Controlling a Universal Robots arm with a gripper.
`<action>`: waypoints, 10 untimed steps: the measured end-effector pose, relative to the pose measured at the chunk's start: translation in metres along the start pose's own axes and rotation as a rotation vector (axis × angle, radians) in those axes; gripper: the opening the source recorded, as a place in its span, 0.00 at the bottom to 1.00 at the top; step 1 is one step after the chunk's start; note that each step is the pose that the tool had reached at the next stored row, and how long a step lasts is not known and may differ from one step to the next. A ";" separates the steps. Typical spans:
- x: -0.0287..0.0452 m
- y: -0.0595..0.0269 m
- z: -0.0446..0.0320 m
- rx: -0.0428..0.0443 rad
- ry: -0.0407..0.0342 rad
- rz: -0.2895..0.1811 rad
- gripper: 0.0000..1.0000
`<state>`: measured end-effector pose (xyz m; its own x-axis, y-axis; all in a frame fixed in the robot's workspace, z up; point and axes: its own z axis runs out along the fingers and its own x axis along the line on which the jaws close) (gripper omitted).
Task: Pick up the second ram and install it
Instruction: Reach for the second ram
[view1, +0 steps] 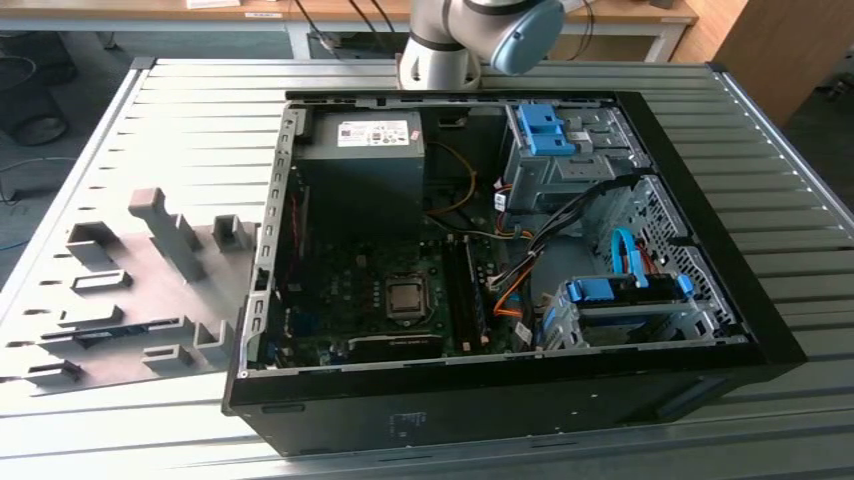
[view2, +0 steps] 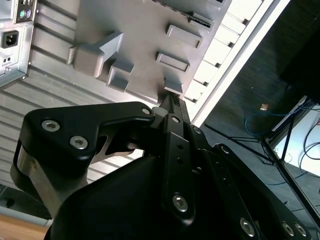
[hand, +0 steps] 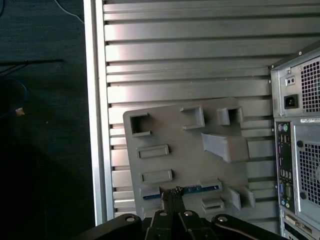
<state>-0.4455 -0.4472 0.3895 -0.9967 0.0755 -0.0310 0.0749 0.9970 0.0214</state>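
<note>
The second ram (hand: 200, 189) lies on its long edge in a slot of the grey fixture plate (hand: 175, 165), a thin dark strip with a bluish sheen. In the exterior view the ram (view1: 114, 327) sits near the front of the same plate (view1: 134, 300), at that view's left. My gripper (hand: 172, 192) hangs well above the plate, and its fingertips line up with the ram's middle part. The two dark fingers meet at their tips with nothing between them, as the second wrist view also shows of the gripper (view2: 172, 99).
An open computer case (view1: 747, 330) lies on the slatted metal table (view1: 200, 120), beside the fixture plate. Its motherboard (view1: 387, 300) faces up, with long black slots (view1: 465, 290). Grey blocks (view1: 167, 235) rise from the plate. The table edge (hand: 97, 125) drops to the floor.
</note>
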 end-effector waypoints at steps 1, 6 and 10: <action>0.0006 -0.0027 0.0000 0.0010 -0.0001 0.000 0.10; 0.0020 -0.0083 0.0001 0.0037 -0.0003 0.000 0.10; 0.0031 -0.0129 0.0002 0.0055 -0.0005 0.000 0.10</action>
<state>-0.4496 -0.4598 0.3890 -0.9967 0.0754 -0.0315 0.0749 0.9971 0.0159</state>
